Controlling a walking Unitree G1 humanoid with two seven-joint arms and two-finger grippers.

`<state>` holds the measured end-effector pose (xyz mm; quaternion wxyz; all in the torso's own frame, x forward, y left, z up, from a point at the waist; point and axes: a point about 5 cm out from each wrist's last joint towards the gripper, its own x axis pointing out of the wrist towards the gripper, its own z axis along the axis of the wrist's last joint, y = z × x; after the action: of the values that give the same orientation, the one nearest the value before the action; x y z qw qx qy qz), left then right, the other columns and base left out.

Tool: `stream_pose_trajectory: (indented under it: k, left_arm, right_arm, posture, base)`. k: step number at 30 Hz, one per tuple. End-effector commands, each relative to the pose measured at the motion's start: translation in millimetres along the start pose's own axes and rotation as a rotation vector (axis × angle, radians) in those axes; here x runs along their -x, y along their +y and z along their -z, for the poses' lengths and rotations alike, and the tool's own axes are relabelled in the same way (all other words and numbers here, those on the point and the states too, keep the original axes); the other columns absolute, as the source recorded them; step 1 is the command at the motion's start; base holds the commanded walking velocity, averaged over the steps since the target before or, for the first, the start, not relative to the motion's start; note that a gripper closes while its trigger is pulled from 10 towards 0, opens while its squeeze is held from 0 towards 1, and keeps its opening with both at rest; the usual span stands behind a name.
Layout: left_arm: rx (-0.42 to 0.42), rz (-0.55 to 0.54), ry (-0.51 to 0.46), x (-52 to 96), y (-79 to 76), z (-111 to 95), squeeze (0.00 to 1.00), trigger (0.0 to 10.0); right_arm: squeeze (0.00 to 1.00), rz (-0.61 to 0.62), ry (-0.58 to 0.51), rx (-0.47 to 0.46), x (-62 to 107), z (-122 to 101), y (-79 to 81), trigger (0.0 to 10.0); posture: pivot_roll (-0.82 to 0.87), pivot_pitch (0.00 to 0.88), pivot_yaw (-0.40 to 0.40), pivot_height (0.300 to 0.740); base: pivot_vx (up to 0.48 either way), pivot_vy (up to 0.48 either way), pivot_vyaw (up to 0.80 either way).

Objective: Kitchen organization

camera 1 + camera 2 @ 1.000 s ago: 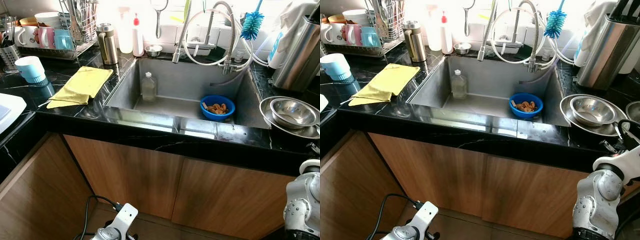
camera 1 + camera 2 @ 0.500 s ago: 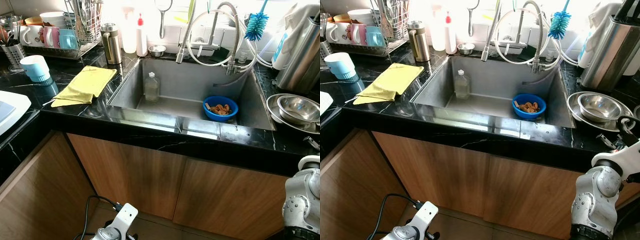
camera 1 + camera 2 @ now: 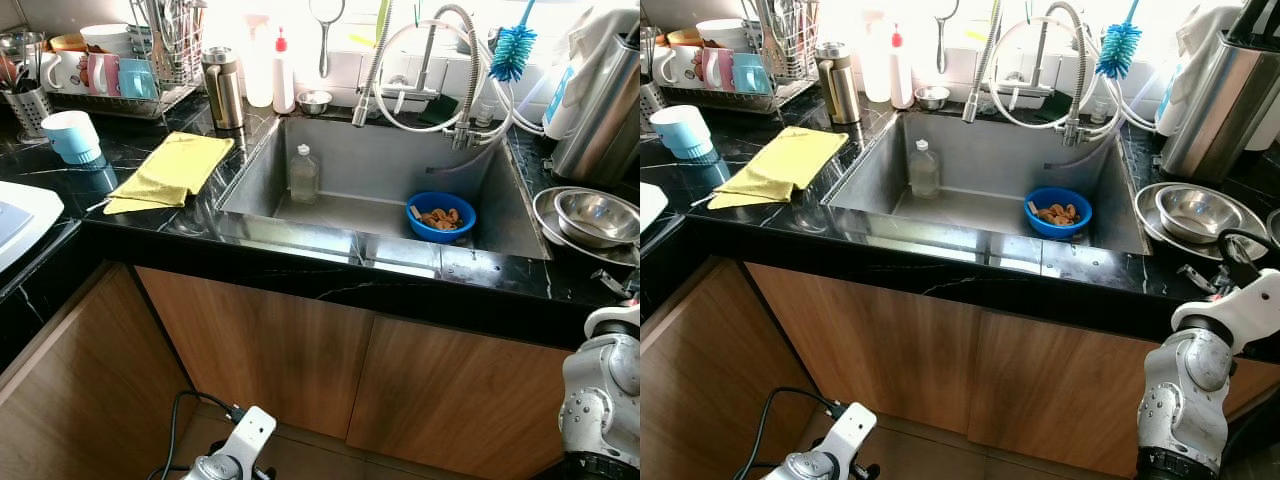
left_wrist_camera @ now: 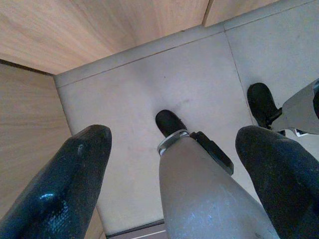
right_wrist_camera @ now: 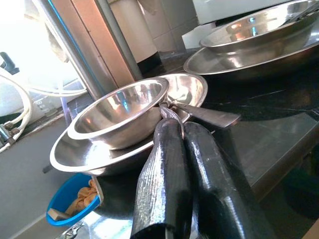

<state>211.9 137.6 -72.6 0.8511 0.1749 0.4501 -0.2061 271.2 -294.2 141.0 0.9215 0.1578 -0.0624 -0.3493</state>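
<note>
Right wrist view: stacked steel bowls [image 5: 119, 112] just ahead of the right gripper [image 5: 172, 117], near the countertop's [image 3: 1110, 275] right front edge beside the sink [image 3: 980, 215]. Fingers pressed together, pinching a thin metal utensil [image 5: 204, 115] whose long axis points toward the bowls' rim. Clearly the nearer arm. Left gripper [image 4: 174, 164] spread wide, holding nothing, hanging over the floor [image 4: 149, 84].

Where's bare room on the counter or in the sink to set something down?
Free: the sink floor between the clear bottle and the blue bowl, and the counter strip between the yellow cloth and the sink's edge. Crowded: the steel bowls by the right gripper, and the dish rack.
</note>
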Motion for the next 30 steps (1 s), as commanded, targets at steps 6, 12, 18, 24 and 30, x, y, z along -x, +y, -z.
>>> stream_pose_trajectory:
  k: [6, 12, 18, 24, 30]
  left_arm:
    - [-0.023, 0.002, 0.003, -0.1, 0.1, -1, 0.0, 10.0]
    - [-0.019, 0.004, 0.001, -0.2, -0.3, -1, 0.0, 10.0]
    - [-0.016, 0.005, 0.0, -0.2, -0.5, -1, 0.0, 10.0]
    - [-0.019, 0.006, 0.001, -0.2, -0.4, -1, 0.0, 10.0]
    - [-0.02, 0.005, 0.0, -0.3, -0.5, -1, 0.0, 10.0]
  right_arm:
    - [0.0, 0.018, -0.065, 0.023, -2.5, -10, 4.4, 10.0]
    - [0.0, 0.049, -0.1, 0.029, -1.9, -14, 4.0, 10.0]
    - [0.0, 0.08, -0.111, 0.016, -0.8, -15, 4.5, 10.0]
    - [0.0, 0.07, -0.053, 0.046, -1.0, -5, 7.4, 10.0]
    - [0.0, 0.027, -0.045, 0.111, -1.5, -3, 11.9, 10.0]
  posture:
    - [0.01, 0.001, -0.026, 0.736]
    - [0.01, 0.001, -0.026, 0.736]
    - [0.01, 0.002, -0.026, 0.736]
    - [0.01, 0.0, -0.026, 0.736]
    - [0.01, 0.0, -0.026, 0.736]
  base:
    - [0.0, 0.0, 0.0]
    - [0.0, 0.0, 0.0]
    - [0.0, 0.0, 0.0]
    - [0.0, 0.0, 0.0]
    - [0.0, 0.0, 0.0]
